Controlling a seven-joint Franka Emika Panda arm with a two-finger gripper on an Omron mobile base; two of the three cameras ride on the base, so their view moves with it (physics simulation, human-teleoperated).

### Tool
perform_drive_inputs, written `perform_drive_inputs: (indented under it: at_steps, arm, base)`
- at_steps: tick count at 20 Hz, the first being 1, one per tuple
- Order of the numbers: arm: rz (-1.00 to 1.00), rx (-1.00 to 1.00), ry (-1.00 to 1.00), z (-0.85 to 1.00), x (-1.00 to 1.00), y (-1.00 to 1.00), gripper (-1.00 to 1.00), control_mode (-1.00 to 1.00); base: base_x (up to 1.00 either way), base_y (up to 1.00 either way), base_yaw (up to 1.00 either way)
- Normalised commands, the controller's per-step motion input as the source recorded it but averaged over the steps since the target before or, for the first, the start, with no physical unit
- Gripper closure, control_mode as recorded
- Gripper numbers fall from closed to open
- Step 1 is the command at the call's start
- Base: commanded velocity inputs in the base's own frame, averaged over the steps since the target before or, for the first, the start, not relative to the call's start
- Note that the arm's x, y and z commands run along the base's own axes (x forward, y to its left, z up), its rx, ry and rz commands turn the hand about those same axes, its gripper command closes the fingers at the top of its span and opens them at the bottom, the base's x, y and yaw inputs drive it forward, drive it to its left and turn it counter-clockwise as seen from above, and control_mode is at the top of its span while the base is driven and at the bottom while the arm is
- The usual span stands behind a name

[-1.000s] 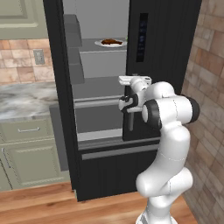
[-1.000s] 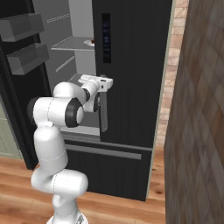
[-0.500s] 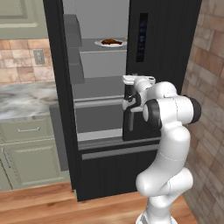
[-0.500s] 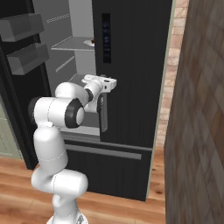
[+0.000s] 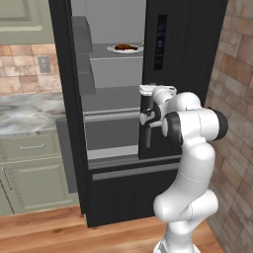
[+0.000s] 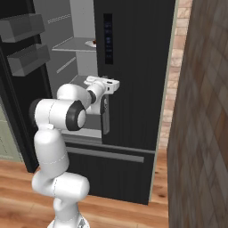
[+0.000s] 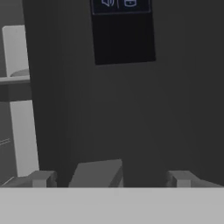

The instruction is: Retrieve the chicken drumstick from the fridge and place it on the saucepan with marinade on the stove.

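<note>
Facing the fridge (image 5: 188,54) with its left door swung open, I hold my fingers (image 7: 43,178) spread wide on either side of the grey handle (image 7: 98,173) of the shut right door, gripping nothing. The drumstick (image 5: 125,47) lies on a white plate (image 5: 136,50) on an upper shelf (image 5: 116,54) inside.

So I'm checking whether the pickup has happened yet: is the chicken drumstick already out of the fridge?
No, the chicken drumstick lies on a white plate on an upper shelf inside the open fridge.
</note>
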Motion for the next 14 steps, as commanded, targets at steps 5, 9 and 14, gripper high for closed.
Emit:
perform_drive_inputs:
  at_steps: [5,9,14]
  arm:
    - [0.0,0.0,0.0,-0.04,0.0,-0.01,-1.0,-1.0]
    - [0.0,-0.06,0.0,-0.33,0.0,0.01,-1.0,-1.0]
    - [0.0,-0.02,0.0,-0.24,0.0,0.0,-1.0,-1.0]
  base:
    - [0.0,0.0,0.0]
    - [0.0,0.0,0.0]
    - [0.0,0.0,0.0]
